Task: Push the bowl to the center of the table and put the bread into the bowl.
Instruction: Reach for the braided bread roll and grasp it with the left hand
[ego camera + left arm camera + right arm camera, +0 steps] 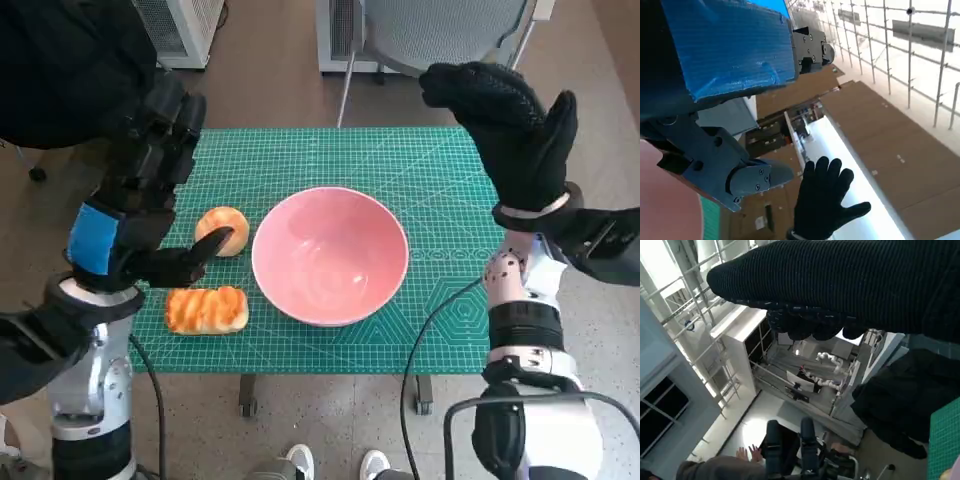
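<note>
Beside the bowl (330, 255), both robot hands — left (150, 180), right (515, 125) — hover spread, holding nothing.

Looks like a robotics lab: green cutting mat (400, 190) over a small table, white robot arm (826, 358) on a bench, tall shelving (742, 347), office chair (440, 35).

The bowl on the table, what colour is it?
The bowl is plain pink, inside and out; the head view shows it best.
</note>
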Tool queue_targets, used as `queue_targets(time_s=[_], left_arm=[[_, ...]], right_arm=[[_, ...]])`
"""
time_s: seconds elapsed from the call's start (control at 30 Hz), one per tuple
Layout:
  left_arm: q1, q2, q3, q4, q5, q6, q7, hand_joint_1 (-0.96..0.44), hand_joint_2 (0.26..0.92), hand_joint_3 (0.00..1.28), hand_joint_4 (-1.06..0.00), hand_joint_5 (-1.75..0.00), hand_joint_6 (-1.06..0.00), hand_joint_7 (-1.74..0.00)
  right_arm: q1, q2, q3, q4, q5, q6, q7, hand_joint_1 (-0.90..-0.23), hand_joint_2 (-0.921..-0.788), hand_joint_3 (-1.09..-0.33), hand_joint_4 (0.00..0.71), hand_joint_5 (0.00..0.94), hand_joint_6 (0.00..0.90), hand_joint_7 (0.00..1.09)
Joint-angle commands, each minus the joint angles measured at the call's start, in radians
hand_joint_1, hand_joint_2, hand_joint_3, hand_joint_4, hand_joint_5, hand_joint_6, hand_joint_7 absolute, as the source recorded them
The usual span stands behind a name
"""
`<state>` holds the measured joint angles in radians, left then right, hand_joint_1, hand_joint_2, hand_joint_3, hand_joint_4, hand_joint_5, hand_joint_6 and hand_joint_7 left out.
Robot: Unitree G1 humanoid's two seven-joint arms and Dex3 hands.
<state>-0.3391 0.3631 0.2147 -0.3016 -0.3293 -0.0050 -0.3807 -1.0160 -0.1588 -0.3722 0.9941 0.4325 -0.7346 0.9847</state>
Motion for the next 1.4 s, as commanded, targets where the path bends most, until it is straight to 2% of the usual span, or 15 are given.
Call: queue_targets(time_s=[0.03,0.07,0.1,0.13,0.17,0.27,0.37,0.77,1.0,1.4], left_arm=[[0.053,0.124,0.013,-0.103,0.048,0.105,-0.031,-0.22,0.587,0.58,0.0,0.0,0.0,-0.05],[0.082,0.277,0.006,-0.2,0.133,0.254,-0.079,-0.21,0.579,0.56,0.0,0.0,0.0,-0.04],[0.103,0.39,0.001,-0.273,0.195,0.367,-0.114,-0.18,0.59,0.43,0.0,0.0,0.0,-0.02],[0.114,0.462,-0.002,-0.321,0.234,0.443,-0.136,-0.16,0.617,0.31,0.0,0.0,0.0,-0.01],[0.112,0.544,-0.018,-0.381,0.276,0.552,-0.153,-0.15,0.626,0.27,0.0,0.0,0.0,-0.01],[0.108,0.64,-0.057,-0.48,0.36,0.72,-0.155,-0.09,0.643,0.14,0.0,0.0,-0.04,-0.02],[0.131,0.671,-0.081,-0.524,0.403,0.775,-0.16,-0.02,0.649,0.08,0.0,0.0,-0.09,-0.04],[0.121,0.713,-0.189,-0.592,0.45,0.933,-0.173,0.09,0.669,0.06,-0.03,-0.01,-0.16,-0.05],[0.1,0.737,-0.25,-0.566,0.456,0.953,-0.201,0.16,0.684,0.06,-0.07,-0.01,-0.18,-0.03],[0.051,0.77,-0.389,-0.472,0.492,0.957,-0.251,0.14,0.693,0.07,-0.09,-0.01,-0.2,-0.02]], right_arm=[[0.045,-0.008,0.016,-0.019,-0.011,0.0,-0.021,-0.737,-0.921,-0.808,0.232,0.0,0.291,0.0],[0.047,-0.008,0.018,-0.024,-0.013,0.002,-0.026,-0.738,-0.921,-0.807,0.233,0.001,0.291,0.0],[0.049,-0.008,0.021,-0.028,-0.014,0.003,-0.03,-0.739,-0.921,-0.807,0.233,0.001,0.292,0.0],[0.051,-0.008,0.023,-0.03,-0.015,0.004,-0.033,-0.739,-0.921,-0.806,0.233,0.001,0.292,0.0],[0.052,-0.008,0.025,-0.033,-0.016,0.005,-0.036,-0.74,-0.921,-0.806,0.234,0.001,0.292,0.0],[0.055,-0.008,0.029,-0.04,-0.02,0.007,-0.043,-0.743,-0.921,-0.805,0.234,0.001,0.293,0.0],[0.056,-0.01,0.031,-0.043,-0.023,0.009,-0.048,-0.748,-0.921,-0.804,0.235,0.001,0.293,0.0],[0.049,-0.02,0.046,-0.018,-0.028,0.011,-0.064,-0.748,-0.921,-0.802,0.236,0.001,0.296,0.0],[0.042,-0.023,0.053,-0.006,-0.026,0.014,-0.07,-0.744,-0.921,-0.801,0.237,0.001,0.297,0.0],[0.037,-0.028,0.053,0.014,-0.016,0.019,-0.067,-0.737,-0.921,-0.805,0.238,0.001,0.298,0.0]])
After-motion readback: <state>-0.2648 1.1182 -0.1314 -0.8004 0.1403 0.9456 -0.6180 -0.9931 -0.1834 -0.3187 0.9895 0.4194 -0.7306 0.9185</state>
